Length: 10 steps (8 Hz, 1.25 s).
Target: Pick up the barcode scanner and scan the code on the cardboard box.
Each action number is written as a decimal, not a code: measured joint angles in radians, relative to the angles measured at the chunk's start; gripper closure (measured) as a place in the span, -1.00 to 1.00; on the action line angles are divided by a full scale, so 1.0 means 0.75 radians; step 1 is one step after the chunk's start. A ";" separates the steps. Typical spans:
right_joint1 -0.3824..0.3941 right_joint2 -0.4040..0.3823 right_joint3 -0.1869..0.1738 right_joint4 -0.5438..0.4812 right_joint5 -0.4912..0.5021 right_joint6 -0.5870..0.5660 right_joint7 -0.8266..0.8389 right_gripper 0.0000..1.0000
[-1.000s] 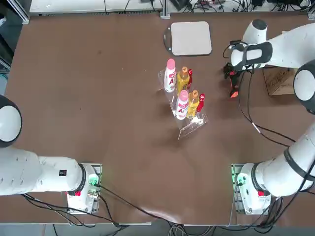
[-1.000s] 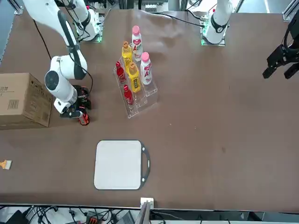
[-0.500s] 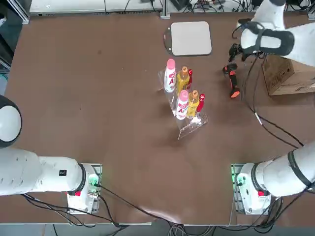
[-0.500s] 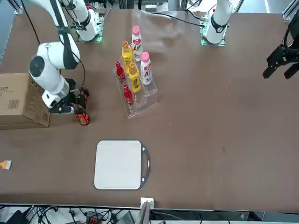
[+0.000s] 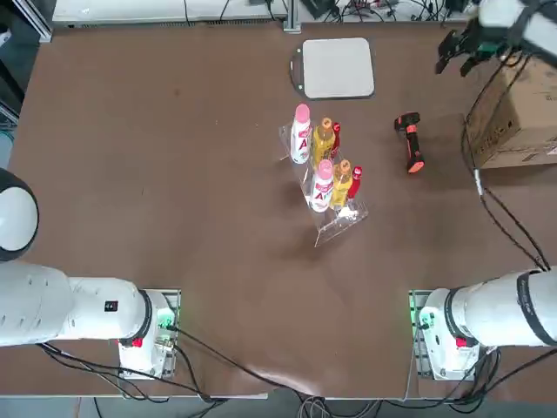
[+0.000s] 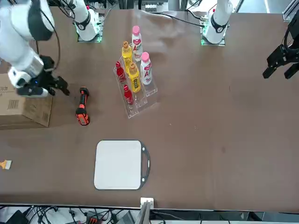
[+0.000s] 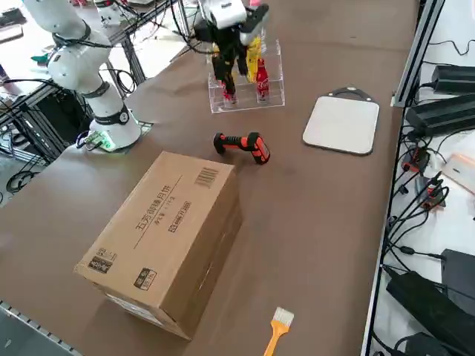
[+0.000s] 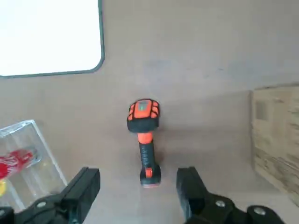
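Orange-and-black barcode scanner [image 5: 410, 144] lies flat on the brown tabletop [image 5: 174, 174], free of any grip, between the bottle rack [image 5: 324, 178] and the cardboard box [image 5: 520, 104], nearer the box, its printed long face turned up. Right tool [image 8: 135, 196] hangs raised in the air above the scanner, on its far side from the rack, fingers [image 8: 84, 186] spread wide and holding nothing; wrist view shows the scanner handle lined up with the gap between them. This scene fits scanner just let go, not scanner waiting to be grasped: the earlier frames show the tool down at it. If a grasp is due: descend straight, keep the handle centred between the fingers, close across the narrow grip rather than the bulky orange head, and mind the cable draped near the box. For the scan itself, the head's window needs to face a barcode squarely. Labels: the box's top face carries a barcode [image 7: 205, 176] near its end toward the scanner, a vertical line of what look like Chinese characters [image 7: 157, 209] I can't read, plus small square stickers [image 7: 102, 261]; front view shows the same barcode [image 6: 13, 104] on its top face. White bottles [image 5: 301, 132] have pink caps and red lettering starting with "A", rest illegible. Also on the tabletop: a white board [image 5: 337, 67] beyond the rack and a small brush [image 7: 277, 326] past the box.
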 joint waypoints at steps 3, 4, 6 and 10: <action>-0.009 -0.026 0.007 0.264 0.000 -0.292 0.079 -1.00; -0.009 -0.020 0.011 0.305 0.000 -0.310 0.100 -1.00; -0.010 0.037 0.010 0.380 -0.001 -0.343 0.119 -1.00; -0.013 0.274 0.008 0.686 -0.002 -0.519 0.121 -1.00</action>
